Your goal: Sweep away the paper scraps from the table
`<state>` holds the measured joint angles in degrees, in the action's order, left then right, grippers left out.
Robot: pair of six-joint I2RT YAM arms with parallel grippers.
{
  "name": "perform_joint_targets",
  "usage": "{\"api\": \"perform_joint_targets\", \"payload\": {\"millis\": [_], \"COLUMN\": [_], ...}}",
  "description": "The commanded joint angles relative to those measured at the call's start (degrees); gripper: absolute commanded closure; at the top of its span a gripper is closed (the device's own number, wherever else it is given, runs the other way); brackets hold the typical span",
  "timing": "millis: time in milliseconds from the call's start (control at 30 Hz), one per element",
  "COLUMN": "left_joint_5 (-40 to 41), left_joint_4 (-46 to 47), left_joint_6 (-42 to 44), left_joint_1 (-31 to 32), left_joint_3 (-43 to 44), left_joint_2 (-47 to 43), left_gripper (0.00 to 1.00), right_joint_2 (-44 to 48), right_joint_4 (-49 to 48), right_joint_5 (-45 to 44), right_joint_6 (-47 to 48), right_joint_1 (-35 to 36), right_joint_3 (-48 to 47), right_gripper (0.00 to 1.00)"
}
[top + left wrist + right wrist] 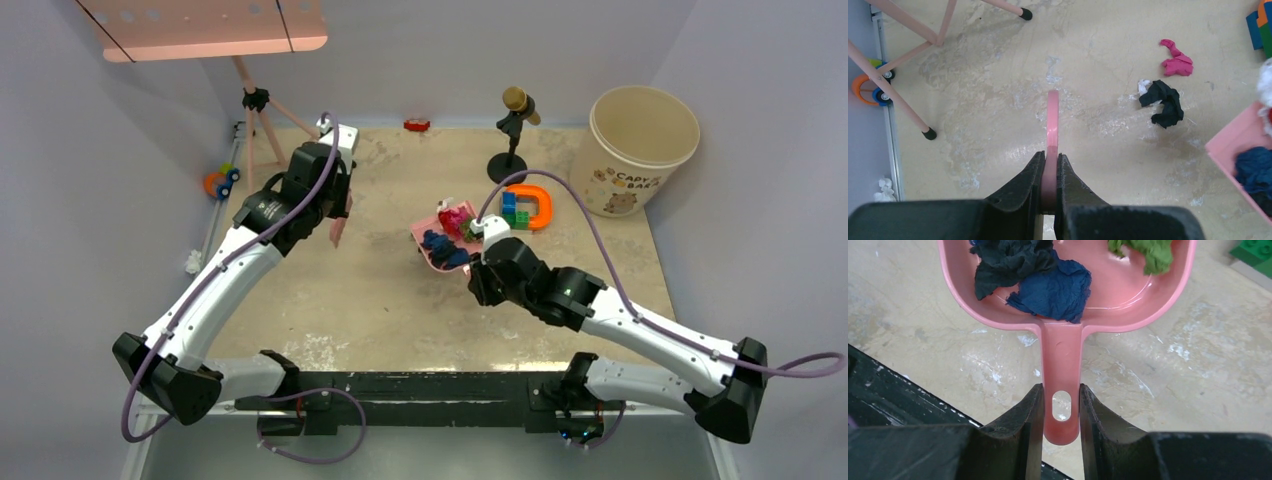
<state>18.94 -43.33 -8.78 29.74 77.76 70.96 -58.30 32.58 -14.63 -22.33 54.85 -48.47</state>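
My left gripper (pixel 338 207) (pixel 1050 157) is shut on the pink brush (pixel 1053 117), held above the beige table (pixel 370 290). A magenta scrap (pixel 1177 64), a black scrap (pixel 1164 102) and a small white scrap (pixel 1144 86) lie on the table to the brush's right. My right gripper (pixel 478 260) (pixel 1061 388) is shut on the handle of the pink dustpan (pixel 1062 347) (pixel 432 258). The pan holds navy (pixel 1053 287), black (pixel 1008 260) and green (pixel 1148 250) scraps. Its corner shows in the left wrist view (pixel 1235 142).
A blue-green block stack (pixel 514 209) and an orange U-shaped toy (pixel 541 205) sit just right of the pan. A toy microphone on a stand (pixel 512 130), a beige bucket (pixel 640 150), a red toy car (pixel 417 125) and pink tripod legs (pixel 262 120) stand at the back.
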Motion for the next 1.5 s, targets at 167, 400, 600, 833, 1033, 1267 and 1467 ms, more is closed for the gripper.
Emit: {"api": "perform_joint_targets", "payload": {"millis": [167,400,600,833,1033,1267,1467], "left_joint_5": [-1.0,-2.7,-3.6,-4.1,-4.1,-4.6,-5.1], "left_joint_4": [2.6,2.0,1.8,1.4,1.4,1.5,1.4], "left_joint_6": [-0.9,-0.6,-0.5,-0.4,-0.3,-0.3,-0.2], "left_joint_1": [-0.3,-0.3,-0.3,-0.3,-0.3,-0.3,-0.3], "left_joint_3": [0.1,0.4,0.5,0.6,0.6,0.5,0.5], "left_joint_2": [0.1,1.0,1.6,1.8,1.7,2.2,2.6], "left_gripper": [1.00,1.00,1.00,1.00,1.00,1.00,1.00], "right_joint_2": [6.0,3.7,-3.4,-14.6,-21.5,-19.1,-22.0], "right_joint_4": [15.8,25.5,30.5,31.0,23.4,-13.5,-60.9], "right_joint_5": [-12.0,-8.2,-5.0,7.6,24.2,59.2,68.8], "right_joint_6": [-5.2,-2.0,3.7,8.6,5.4,-19.9,-51.5], "right_joint_1": [-0.4,-14.0,-28.3,-49.1,-65.2,-80.3,-86.6], "right_joint_3": [-16.5,-29.8,-43.6,-59.3,-62.4,-39.0,-18.8], "right_gripper": [1.00,1.00,1.00,1.00,1.00,1.00,1.00]}}
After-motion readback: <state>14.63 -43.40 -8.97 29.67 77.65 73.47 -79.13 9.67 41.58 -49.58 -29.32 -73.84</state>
